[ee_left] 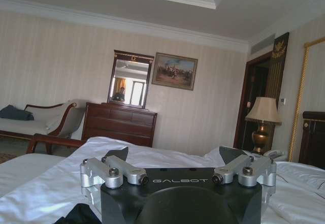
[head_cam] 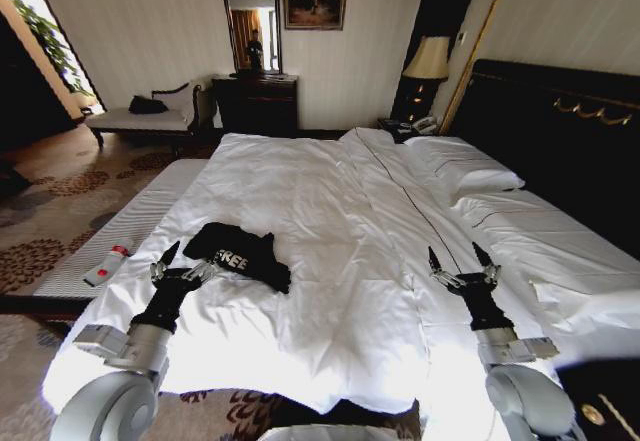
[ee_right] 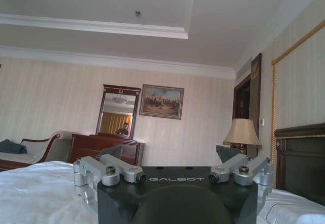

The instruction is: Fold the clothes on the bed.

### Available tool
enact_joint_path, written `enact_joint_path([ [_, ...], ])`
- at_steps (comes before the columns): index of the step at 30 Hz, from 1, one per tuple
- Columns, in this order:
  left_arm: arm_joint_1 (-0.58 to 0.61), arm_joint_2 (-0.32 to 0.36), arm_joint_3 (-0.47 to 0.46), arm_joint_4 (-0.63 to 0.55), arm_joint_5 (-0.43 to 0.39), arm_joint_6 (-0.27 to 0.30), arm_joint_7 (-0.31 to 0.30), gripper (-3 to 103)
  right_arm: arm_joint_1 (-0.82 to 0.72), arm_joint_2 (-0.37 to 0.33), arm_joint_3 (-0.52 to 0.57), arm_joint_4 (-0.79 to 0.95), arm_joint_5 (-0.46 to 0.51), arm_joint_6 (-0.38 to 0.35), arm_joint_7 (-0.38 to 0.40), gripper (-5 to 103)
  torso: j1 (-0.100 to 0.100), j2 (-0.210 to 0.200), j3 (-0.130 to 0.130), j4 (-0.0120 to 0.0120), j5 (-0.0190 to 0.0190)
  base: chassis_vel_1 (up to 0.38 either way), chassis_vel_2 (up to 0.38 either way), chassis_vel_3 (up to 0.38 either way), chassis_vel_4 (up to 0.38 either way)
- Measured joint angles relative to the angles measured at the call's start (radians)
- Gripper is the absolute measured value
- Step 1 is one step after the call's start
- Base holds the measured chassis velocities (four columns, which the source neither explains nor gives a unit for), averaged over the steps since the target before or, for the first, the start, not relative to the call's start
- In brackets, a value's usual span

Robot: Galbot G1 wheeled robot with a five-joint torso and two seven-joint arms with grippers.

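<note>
White bed (head_cam: 330,261); crumpled black T-shirt (head_cam: 240,253) near left edge; left gripper (head_cam: 186,265) spread beside it, holding still; right gripper (head_cam: 462,264) spread, apart

Left gripper (head_cam: 184,259) and right gripper (head_cam: 461,258) both low, forward, jaws spread wide.
</note>
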Motion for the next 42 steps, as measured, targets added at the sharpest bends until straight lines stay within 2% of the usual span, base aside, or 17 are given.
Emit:
enact_joint_path([
  [12,0.002,-0.010,0.002,0.002,0.010,-0.002,0.000,100,0.003,-0.001,-0.006,-0.002,0.009,0.000,0.002,100,0.000,0.000,0.000,-0.0001,0.0000,0.003,0.005,-0.004,-0.004],
  [42,0.013,-0.013,0.000,0.004,0.026,-0.013,0.001,100,-0.001,0.006,-0.010,-0.001,-0.001,0.000,0.005,100,0.000,0.000,0.000,0.0000,-0.0001,0.077,0.073,-0.075,-0.075],
])
